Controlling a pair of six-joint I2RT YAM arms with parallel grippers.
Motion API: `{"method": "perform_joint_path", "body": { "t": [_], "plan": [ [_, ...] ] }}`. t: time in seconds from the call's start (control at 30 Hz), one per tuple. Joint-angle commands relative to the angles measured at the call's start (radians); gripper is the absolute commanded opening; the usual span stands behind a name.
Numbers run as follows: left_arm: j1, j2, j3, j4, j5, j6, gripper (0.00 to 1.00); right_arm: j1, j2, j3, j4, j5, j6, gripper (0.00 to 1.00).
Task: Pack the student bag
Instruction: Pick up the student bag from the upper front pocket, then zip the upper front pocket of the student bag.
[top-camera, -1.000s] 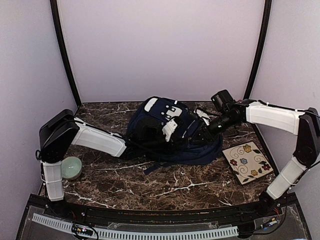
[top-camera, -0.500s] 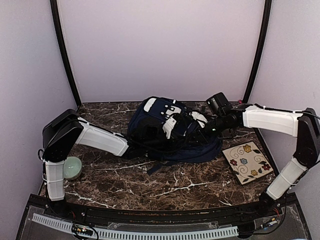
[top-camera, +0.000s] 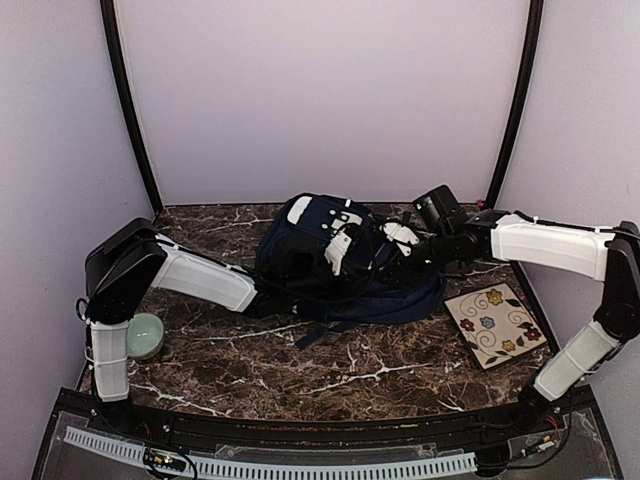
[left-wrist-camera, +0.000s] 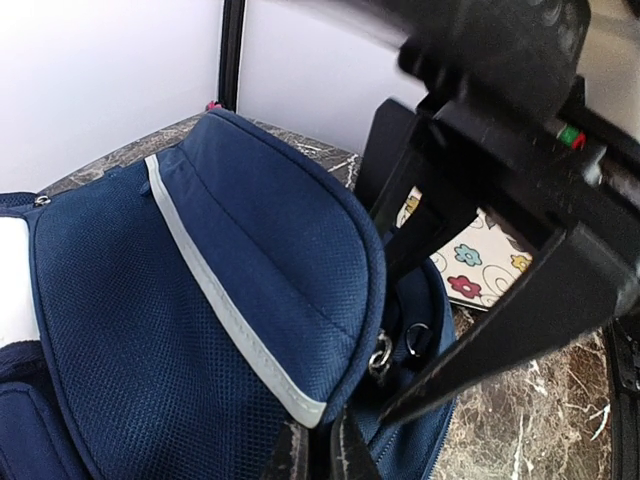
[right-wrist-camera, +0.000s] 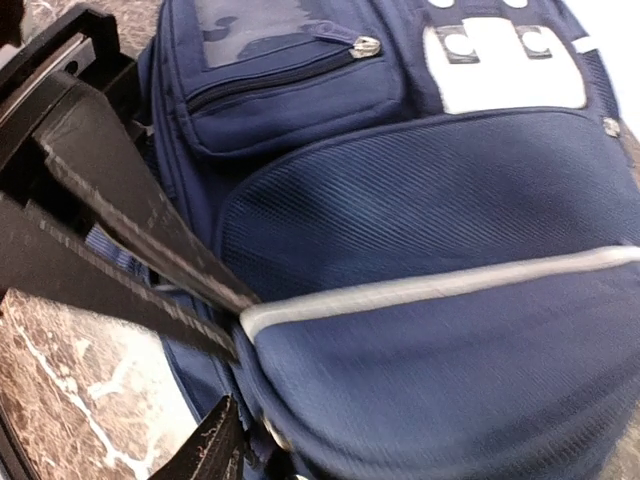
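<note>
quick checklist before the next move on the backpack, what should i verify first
1. Left end effector shut on the backpack flap edge: ok.
2. Right end effector gripping the same flap: cannot tell.
3. Gap between the two end effectors: cannot tell; they sit very close at one edge.
4. Backpack mouth open wide enough to load: cannot tell.
5. Flowered square lying free on the right arm's side: ok.
6. Green bowl free beside the left arm: ok.
</note>
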Motion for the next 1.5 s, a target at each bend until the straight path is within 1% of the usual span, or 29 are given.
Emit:
{"method": "perform_joint_path", "body": {
  "t": [0.0, 0.17, 0.23, 0.3, 0.4, 0.5, 0.6, 0.67, 0.77, 0.97, 1.03, 1.1, 1.17, 1.3, 1.47],
  "plan": [
    [-0.002, -0.047, 0.033, 0.121, 0.022, -0.042, 0.00, -0.055, -0.097, -0.003, -0.038, 0.091, -0.019, 0.45],
    [-0.002, -0.035, 0.057, 0.074, 0.007, -0.053, 0.00, -0.056, -0.128, -0.037, -0.047, 0.045, -0.041, 0.41],
    [-0.003, -0.033, 0.058, 0.081, 0.016, -0.064, 0.00, -0.056, -0.121, -0.035, -0.048, -0.003, -0.047, 0.39],
    [-0.002, -0.032, 0.061, 0.080, 0.013, -0.080, 0.00, -0.054, -0.119, -0.027, -0.053, -0.087, -0.056, 0.36],
    [-0.003, -0.031, 0.068, 0.078, 0.008, -0.110, 0.00, -0.039, -0.122, -0.020, -0.059, -0.150, -0.057, 0.32],
    [-0.003, -0.027, 0.077, 0.074, 0.008, -0.131, 0.00, -0.021, -0.117, -0.023, -0.069, -0.157, -0.069, 0.28],
    [-0.002, -0.026, 0.078, 0.071, 0.003, -0.137, 0.00, -0.017, -0.115, -0.033, -0.067, -0.161, -0.072, 0.27],
    [-0.001, -0.027, 0.078, 0.070, 0.001, -0.142, 0.00, -0.017, -0.109, -0.035, -0.062, -0.143, -0.071, 0.27],
    [-0.003, -0.026, 0.081, 0.071, 0.008, -0.155, 0.00, -0.016, -0.097, -0.037, -0.043, -0.095, -0.064, 0.30],
    [-0.002, -0.026, 0.090, 0.075, 0.022, -0.173, 0.00, -0.010, -0.048, -0.029, -0.025, -0.066, -0.060, 0.32],
    [-0.002, -0.026, 0.092, 0.075, 0.024, -0.175, 0.00, -0.004, -0.036, -0.032, -0.010, -0.042, -0.056, 0.35],
    [-0.002, -0.025, 0.092, 0.076, 0.027, -0.179, 0.00, 0.002, -0.027, -0.035, 0.005, -0.018, -0.055, 0.41],
    [-0.002, -0.024, 0.092, 0.079, 0.030, -0.183, 0.00, 0.007, -0.020, -0.036, 0.018, 0.006, -0.056, 0.42],
    [-0.003, -0.022, 0.092, 0.082, 0.037, -0.193, 0.00, 0.013, -0.015, -0.047, 0.054, 0.027, -0.060, 0.35],
    [-0.003, -0.022, 0.091, 0.075, 0.037, -0.187, 0.00, 0.015, -0.026, -0.050, 0.064, 0.085, -0.062, 0.22]
  ]
}}
